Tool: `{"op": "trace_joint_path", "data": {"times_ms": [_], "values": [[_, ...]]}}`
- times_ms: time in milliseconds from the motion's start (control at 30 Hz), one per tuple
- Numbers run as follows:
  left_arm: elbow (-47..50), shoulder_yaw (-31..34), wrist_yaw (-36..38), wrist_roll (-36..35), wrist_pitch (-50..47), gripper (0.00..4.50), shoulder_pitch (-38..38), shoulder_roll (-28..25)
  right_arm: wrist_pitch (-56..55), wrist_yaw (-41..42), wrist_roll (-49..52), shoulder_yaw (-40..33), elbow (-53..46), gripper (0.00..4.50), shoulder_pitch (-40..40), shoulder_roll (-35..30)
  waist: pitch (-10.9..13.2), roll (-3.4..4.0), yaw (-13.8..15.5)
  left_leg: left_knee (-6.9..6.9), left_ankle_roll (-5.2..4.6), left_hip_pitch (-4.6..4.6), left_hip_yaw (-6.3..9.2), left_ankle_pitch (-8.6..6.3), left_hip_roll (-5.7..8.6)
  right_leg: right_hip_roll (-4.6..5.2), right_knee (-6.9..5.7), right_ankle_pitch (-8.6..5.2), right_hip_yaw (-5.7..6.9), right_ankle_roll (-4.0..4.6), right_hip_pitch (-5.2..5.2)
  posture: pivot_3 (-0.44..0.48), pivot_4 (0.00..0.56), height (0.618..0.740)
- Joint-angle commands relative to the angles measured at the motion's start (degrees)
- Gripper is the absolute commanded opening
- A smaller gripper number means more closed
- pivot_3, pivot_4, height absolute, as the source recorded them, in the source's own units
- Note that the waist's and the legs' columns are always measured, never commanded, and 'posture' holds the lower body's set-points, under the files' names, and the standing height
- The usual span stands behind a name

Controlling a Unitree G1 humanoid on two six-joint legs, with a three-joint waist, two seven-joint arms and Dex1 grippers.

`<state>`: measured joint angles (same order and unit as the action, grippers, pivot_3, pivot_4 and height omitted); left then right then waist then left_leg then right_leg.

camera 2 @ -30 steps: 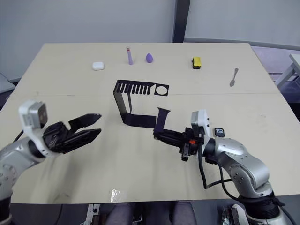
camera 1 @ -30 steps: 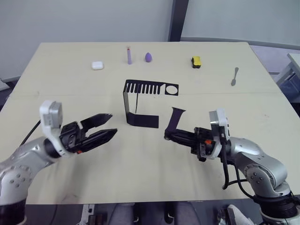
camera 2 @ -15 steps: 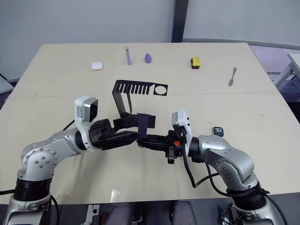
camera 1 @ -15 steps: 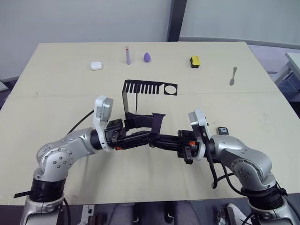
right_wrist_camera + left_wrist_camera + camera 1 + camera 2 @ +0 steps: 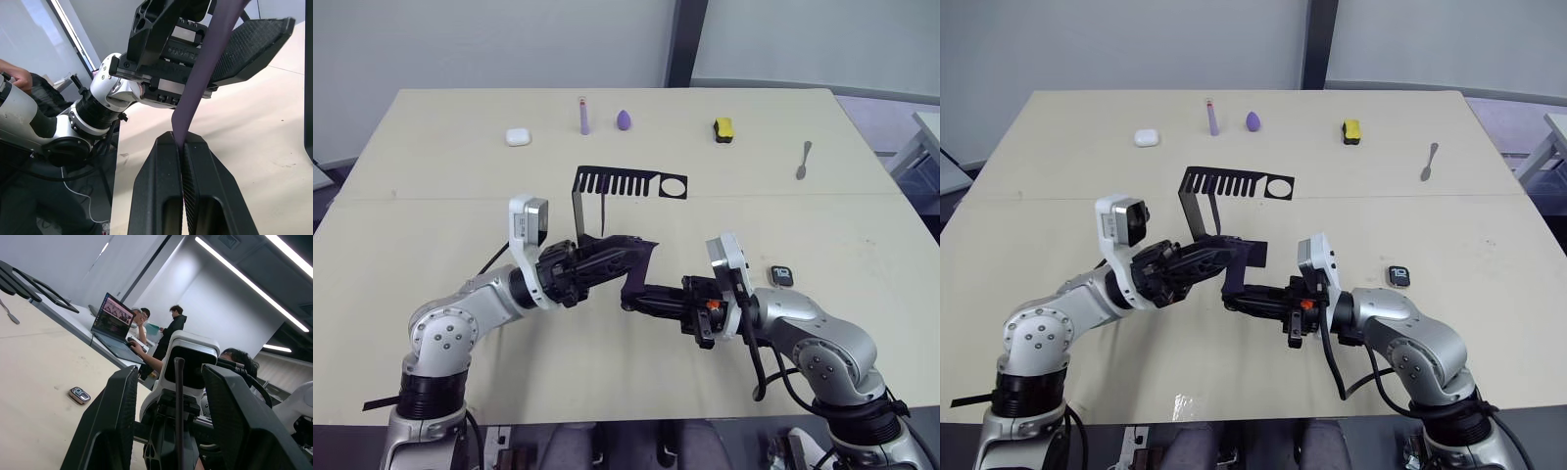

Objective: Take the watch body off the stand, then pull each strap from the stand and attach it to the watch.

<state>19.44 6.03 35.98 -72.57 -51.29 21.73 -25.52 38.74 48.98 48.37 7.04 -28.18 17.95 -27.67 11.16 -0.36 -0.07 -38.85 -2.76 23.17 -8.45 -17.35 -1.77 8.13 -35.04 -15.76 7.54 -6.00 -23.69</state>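
Purple strap [image 5: 205, 73] pinched at one end in the clamped right gripper [image 5: 182, 147], mid-table just in front of the stand [image 5: 607, 211]; its free end rises between the spread fingers [image 5: 117, 426] of the left gripper [image 5: 631, 253], which are not closed on it. Watch body [image 5: 782, 276] lies flat beside the right forearm, bare table beyond it. Both arms reach inward, grippers tip to tip; far-edge items sit well apart.

The stand [image 5: 607, 211] sits mid-tabletop [image 5: 431, 196]. Behind it lie an earbud case [image 5: 517, 137], stick [image 5: 583, 115], egg-shaped piece [image 5: 624, 119] and block [image 5: 723, 128]; a spoon [image 5: 803, 160] far right. The watch body [image 5: 781, 276] lies to its front right.
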Motion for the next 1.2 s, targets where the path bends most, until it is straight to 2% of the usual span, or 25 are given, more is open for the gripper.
{"op": "trace_joint_path", "data": {"times_ms": [33, 500, 600, 700, 1167, 1200], "values": [[2.01, -0.21, 0.29, -0.35, 0.04, 2.25, -0.64, 0.32, -0.75, -0.02, 0.69, -0.53, -2.15, 0.00, 0.74, 0.62, 0.00, 0.00, 0.00, 0.00, 0.00, 0.00, 0.00, 0.00, 0.00, 0.00, 0.00, 0.00, 0.00, 0.00, 0.00, 0.000, 0.150, 0.740], [1.68, -0.20, 0.16, -0.37, 0.39, 2.25, -0.31, 0.88, -0.23, -0.11, 0.73, -0.54, -2.19, 0.00, 0.89, 0.83, 0.00, 0.00, 0.01, 0.00, -0.01, 0.00, 0.00, -0.01, 0.00, 0.02, 0.03, 0.00, -0.01, 0.00, 0.00, 0.000, 0.150, 0.740], [1.89, -0.40, 0.15, -0.32, 0.52, 1.42, -0.43, 1.31, -0.24, -0.01, 0.75, -0.55, -2.05, 0.00, 0.89, 0.83, 0.00, 0.00, 0.00, 0.00, 0.00, 0.00, 0.00, -0.01, 0.00, 0.02, 0.02, 0.00, -0.01, 0.00, 0.00, 0.000, 0.150, 0.740], [2.17, -0.25, 0.08, -0.42, 0.59, 0.02, -0.61, 1.57, -0.21, -0.01, 0.76, -0.62, -2.05, 0.00, 0.74, 0.75, 0.00, 0.00, 0.01, 0.00, 0.00, 0.00, 0.00, -0.01, 0.00, 0.02, 0.03, 0.00, -0.01, 0.00, 0.00, 0.000, 0.150, 0.740], [3.14, 0.78, 0.83, -1.10, 1.43, 0.02, -0.89, 2.37, 0.00, -1.29, -0.64, -1.41, -1.76, 0.00, 0.12, -0.05, 0.00, 0.00, 0.00, 0.00, -0.01, 0.00, 0.00, -0.01, 0.00, 0.03, 0.05, 0.00, -0.01, 0.00, 0.00, 0.000, 0.150, 0.740], [3.26, 0.77, 0.88, -0.71, 1.51, 0.00, -1.00, 2.17, 0.87, -1.93, -0.06, -1.94, -1.74, 0.32, -0.06, -0.24, 0.00, 0.00, 0.00, 0.00, -0.01, 0.00, 0.00, -0.01, 0.00, 0.03, 0.05, 0.00, -0.01, 0.00, 0.00, 0.000, 0.150, 0.740]]}}
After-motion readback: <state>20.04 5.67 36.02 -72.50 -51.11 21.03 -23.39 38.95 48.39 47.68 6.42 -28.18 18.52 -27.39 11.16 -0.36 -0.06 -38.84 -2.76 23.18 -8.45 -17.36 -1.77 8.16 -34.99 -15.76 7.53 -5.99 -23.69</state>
